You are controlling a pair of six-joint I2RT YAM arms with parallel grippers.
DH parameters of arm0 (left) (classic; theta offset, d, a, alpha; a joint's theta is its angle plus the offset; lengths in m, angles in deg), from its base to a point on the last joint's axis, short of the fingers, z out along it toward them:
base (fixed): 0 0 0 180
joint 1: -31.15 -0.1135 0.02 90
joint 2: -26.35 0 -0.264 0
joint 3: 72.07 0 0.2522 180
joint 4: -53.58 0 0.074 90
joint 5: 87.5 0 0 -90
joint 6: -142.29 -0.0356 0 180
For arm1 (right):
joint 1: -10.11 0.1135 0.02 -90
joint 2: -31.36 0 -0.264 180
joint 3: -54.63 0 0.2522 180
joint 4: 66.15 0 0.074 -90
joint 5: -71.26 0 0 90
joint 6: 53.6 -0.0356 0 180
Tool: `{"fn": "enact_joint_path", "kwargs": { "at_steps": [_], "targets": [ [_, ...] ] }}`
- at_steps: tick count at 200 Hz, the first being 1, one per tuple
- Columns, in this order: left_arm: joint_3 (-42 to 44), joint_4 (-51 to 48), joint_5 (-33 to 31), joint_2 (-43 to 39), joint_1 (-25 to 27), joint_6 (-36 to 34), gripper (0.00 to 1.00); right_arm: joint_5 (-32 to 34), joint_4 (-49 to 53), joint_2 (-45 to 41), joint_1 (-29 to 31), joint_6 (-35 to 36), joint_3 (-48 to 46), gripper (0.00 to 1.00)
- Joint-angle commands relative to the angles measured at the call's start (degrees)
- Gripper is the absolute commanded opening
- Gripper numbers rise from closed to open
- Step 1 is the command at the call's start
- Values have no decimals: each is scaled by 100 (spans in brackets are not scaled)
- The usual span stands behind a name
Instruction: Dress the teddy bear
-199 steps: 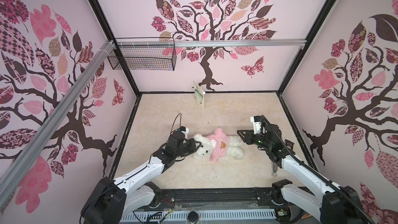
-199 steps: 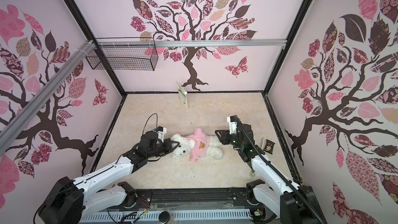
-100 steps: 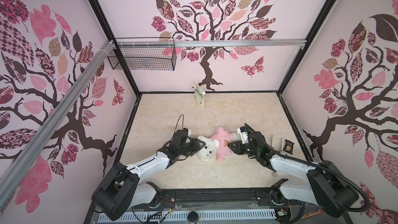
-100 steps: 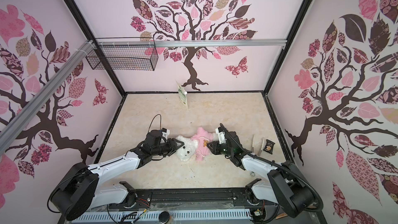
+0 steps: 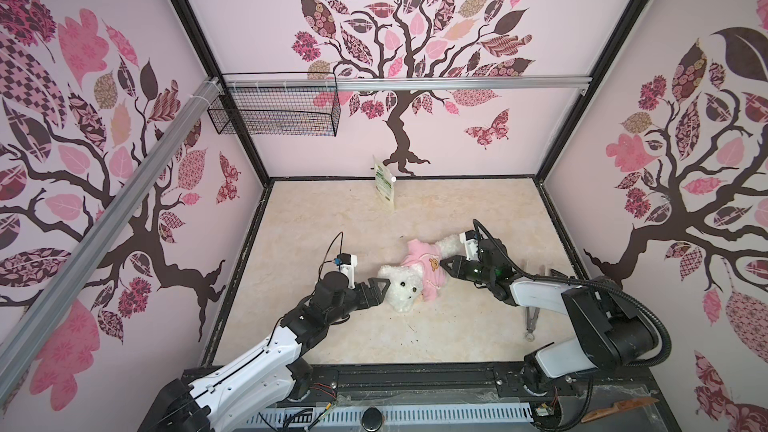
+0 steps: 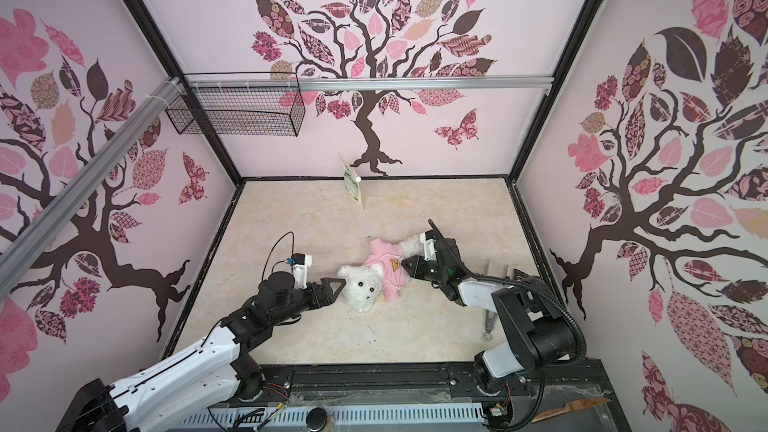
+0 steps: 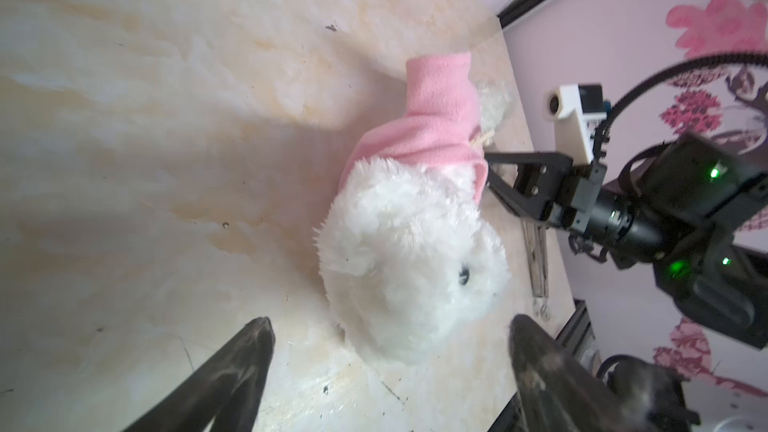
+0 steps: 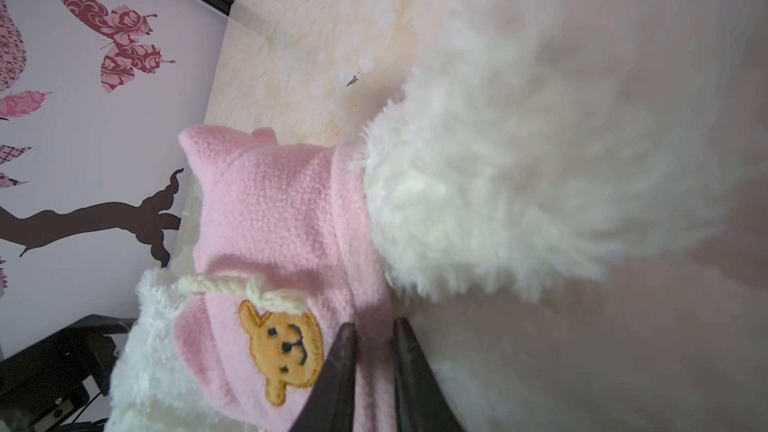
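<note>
Now teddy bear (image 5: 405, 290) lies mid-counter (image 5: 332, 218), pink top (image 5: 428, 265) on. My left pincer (image 5: 380, 292) gapes at its 9 o'clock, untouching. My right pincer (image 8: 372, 336) nips pink top's hem.

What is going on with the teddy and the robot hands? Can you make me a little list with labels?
teddy bear: white and fluffy, lying on the table, head toward the left gripper
pink top: on the bear's body, with a small bear-face patch
left gripper: open, just beside the bear's head, holding nothing
right gripper: jaws nearly together, pinching the hem of the pink top
other things: metal tool lying by the right arm, wire basket on the back rail
</note>
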Motion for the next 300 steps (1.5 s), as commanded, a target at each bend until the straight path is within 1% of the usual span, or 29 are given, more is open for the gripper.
{"fn": "enact_joint_path", "kwargs": {
  "at_steps": [1,30,51,57,87,103,118,128,148,160,172,180,199,205,222,233,246,265,274,285,300],
  "targets": [
    [300,4,-739,12,422,-528,92,-206,-86,174,-12,-74,195,20],
    [470,628,-974,413,960,-1052,93,-223,-81,207,-12,-78,249,19],
    [386,910,-1188,915,1300,-1432,94,-245,-65,199,-12,-77,274,18],
    [351,1182,-1243,1088,1370,-1518,93,-241,-56,202,-12,-79,277,18],
    [102,1708,-1151,1945,1475,-1778,93,-259,1,194,-12,-57,310,18],
    [-35,1883,-1252,2334,1478,-1853,93,-280,58,174,-12,-41,341,18],
    [-142,2159,-1347,2673,1476,-1931,90,-299,81,170,-12,-26,350,18],
    [-212,2420,-1300,2892,1478,-1958,88,-307,99,161,-12,-11,347,18],
    [-416,2721,-1249,3292,1478,-1952,82,-316,152,121,-11,18,336,18],
    [-554,2758,-1252,3490,1478,-1938,75,-307,204,80,-12,52,331,18],
    [-655,2782,-1295,3619,1478,-1861,66,-316,250,10,-12,116,315,18],
    [-696,2778,-1291,3654,1471,-1815,58,-310,314,-65,-12,184,308,19],
    [-769,2556,-1195,3546,1415,-1606,38,-251,484,-410,-12,448,232,25],
    [-797,2431,-1077,3481,1356,-1526,33,-184,589,-586,-13,549,197,28],
    [-823,2105,-379,3241,1052,-1222,18,138,896,-1192,-12,835,24,34],
    [-792,1979,237,3071,753,-954,8,272,1033,-1631,-7,965,-125,36],
    [-779,1835,1010,2869,372,-667,1,355,1099,-2152,-4,1065,-361,37],
    [-896,1388,2125,2641,-132,-622,0,373,1001,-2835,61,1203,-794,37],
    [-931,1238,2391,2569,-285,-568,0,409,874,-3097,120,1253,-1009,36],
    [-874,1402,2796,2531,-479,-343,0,408,550,-3327,225,1315,-1292,35],
    [-751,1896,3555,2514,-793,295,0,436,149,-3453,345,1335,-1575,33]
  ]
}}
